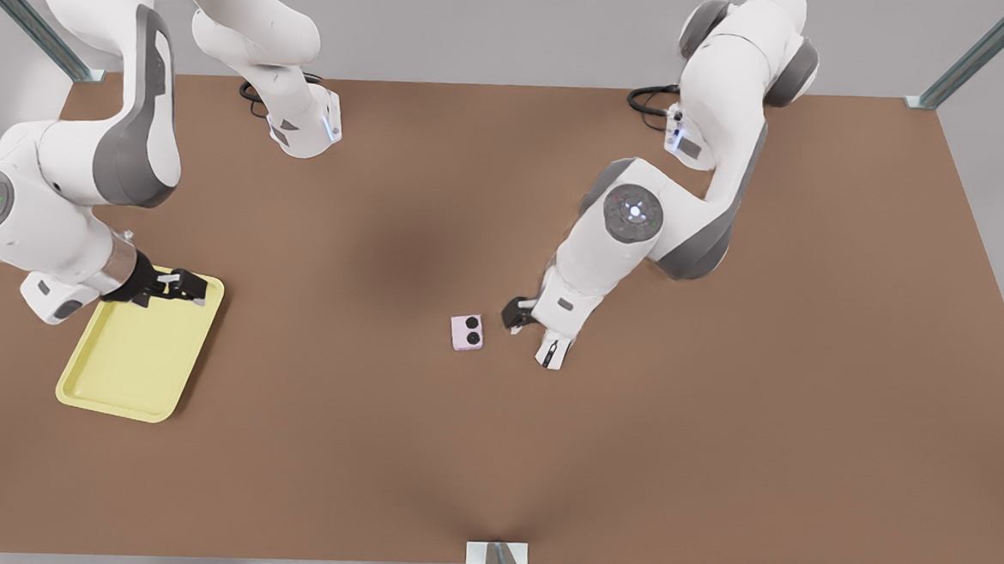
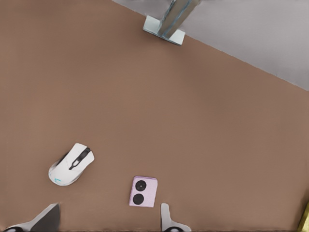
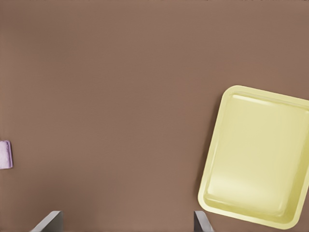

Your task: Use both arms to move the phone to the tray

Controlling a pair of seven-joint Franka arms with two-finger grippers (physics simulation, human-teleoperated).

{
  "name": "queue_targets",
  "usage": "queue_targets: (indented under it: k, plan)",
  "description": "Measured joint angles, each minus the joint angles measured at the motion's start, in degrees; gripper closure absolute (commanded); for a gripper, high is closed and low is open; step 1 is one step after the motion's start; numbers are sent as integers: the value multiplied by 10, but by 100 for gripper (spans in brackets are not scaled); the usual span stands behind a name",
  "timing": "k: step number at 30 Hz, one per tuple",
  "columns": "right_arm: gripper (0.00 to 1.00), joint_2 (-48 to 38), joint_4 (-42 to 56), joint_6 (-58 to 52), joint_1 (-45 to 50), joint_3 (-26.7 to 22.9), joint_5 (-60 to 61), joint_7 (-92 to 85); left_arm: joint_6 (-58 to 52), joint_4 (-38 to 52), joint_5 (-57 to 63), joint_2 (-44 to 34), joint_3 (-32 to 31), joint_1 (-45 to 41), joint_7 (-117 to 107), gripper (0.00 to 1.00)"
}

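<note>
The phone (image 1: 467, 332) lies flat on the table (image 1: 718, 414), lenses up, long axis running near-to-far. Just beside it on the front view's right hangs the left gripper (image 1: 528, 316), fingers spread and empty. Well apart, the right gripper (image 1: 182, 287), also spread, hovers over the tray's (image 1: 132, 366) far corner.

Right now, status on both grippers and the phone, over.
Left gripper open, beside small squarish pink-lilac phone. Right gripper open, over flat pale yellow tray corner. White computer mouse by left gripper, apart from phone.

Tray (image 3: 256, 159): smooth pale-yellow plastic, soft sheen. Phone (image 2: 143, 191): matt lilac, glossy black lenses. Table (image 1: 718, 431): matt brown.
</note>
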Motion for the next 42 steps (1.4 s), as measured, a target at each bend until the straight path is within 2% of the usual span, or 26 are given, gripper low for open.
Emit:
queue_targets:
  k: [1, 5, 9, 11, 14, 17, 30, 42]
  plan:
    - [0, 6, 11, -1, 0, 22, 1, 0, -34, 1, -9, -15, 3, 12, 18, 0]
    - [0, 24, -24, 16, 76, 49, -9, 23, -124, -1, -19, -32, 4, 49, 84, 0]
    - [0, 94, -34, 64, 163, 61, -25, 77, -176, -3, 2, -20, 32, 173, 174, 0]
    - [0, 152, 1, 86, 216, 57, -37, 114, -190, -4, 17, -9, 38, 182, 215, 0]
    - [0, 254, 104, 109, 279, 52, -57, 182, -204, -8, 28, -3, 40, 184, 267, 0]
    - [0, 303, 138, 137, 309, 47, -66, 255, -212, -15, 33, -1, 40, 184, 311, 0]
    - [0, 347, 84, 262, 320, 50, -70, 476, -220, -15, 36, 2, 40, 184, 437, 0]
    - [0, 349, 35, 295, 321, 65, -75, 467, -208, -16, 33, -33, 49, 203, 489, 0]
